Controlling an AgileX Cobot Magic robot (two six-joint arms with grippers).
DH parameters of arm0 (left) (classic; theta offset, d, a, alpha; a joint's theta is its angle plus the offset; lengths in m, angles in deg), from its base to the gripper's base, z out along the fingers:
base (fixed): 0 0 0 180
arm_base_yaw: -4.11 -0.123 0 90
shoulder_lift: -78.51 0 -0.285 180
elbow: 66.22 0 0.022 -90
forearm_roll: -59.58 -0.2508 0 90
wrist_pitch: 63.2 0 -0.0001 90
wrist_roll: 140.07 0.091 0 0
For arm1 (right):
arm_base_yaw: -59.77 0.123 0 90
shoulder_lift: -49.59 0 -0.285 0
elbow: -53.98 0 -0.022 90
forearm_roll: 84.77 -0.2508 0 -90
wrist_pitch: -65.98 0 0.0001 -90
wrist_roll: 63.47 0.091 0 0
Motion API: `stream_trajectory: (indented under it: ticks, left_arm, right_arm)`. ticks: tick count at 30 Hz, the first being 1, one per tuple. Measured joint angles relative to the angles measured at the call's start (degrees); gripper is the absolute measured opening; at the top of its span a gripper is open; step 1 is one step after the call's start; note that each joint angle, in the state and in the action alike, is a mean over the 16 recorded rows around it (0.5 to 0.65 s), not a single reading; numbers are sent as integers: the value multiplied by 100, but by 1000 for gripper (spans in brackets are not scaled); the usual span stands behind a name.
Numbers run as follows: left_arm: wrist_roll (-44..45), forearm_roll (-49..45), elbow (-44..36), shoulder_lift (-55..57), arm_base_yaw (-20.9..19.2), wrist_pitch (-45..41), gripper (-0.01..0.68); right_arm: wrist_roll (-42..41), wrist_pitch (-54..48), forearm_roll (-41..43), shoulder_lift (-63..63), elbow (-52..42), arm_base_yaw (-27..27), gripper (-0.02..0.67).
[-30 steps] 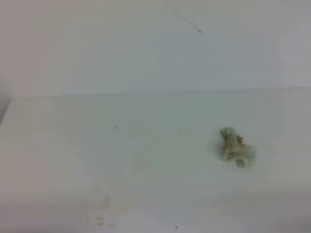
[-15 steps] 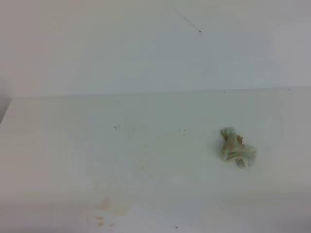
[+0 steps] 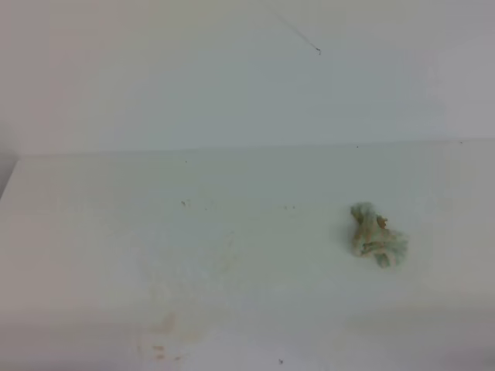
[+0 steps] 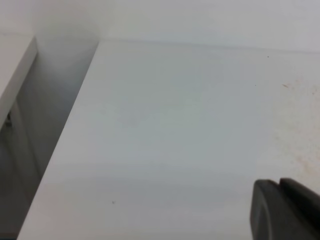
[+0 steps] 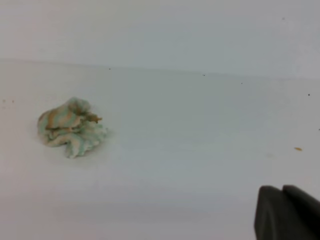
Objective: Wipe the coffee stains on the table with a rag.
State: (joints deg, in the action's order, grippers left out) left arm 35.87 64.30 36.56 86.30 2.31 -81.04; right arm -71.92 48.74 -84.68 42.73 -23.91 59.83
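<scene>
While crumpled, rag (image 5: 70, 127) far from end effector (image 5: 282, 212)

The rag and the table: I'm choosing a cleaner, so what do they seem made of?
The rag looks like soft, fuzzy cloth, perhaps microfibre or terry: it lies crumpled in folds, mint-green and white with orange-brown blotches. The table seems smooth, hard white laminate or painted board, with a flat, even surface and faint brownish smudges.

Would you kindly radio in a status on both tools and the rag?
Both tools shut, holding nothing, left tool, right tool. Rag crumpled, stained, lying loose on table. Faint brown stains at near edge. Nothing in the way.
</scene>
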Motion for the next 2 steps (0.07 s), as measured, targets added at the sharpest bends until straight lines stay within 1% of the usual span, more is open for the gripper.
stream_trajectory:
  ticks: [2]
  left_arm:
    - [0,0,0,0,0,0,-3]
  right_arm:
    - [1,6,2,5,-12,0,2]
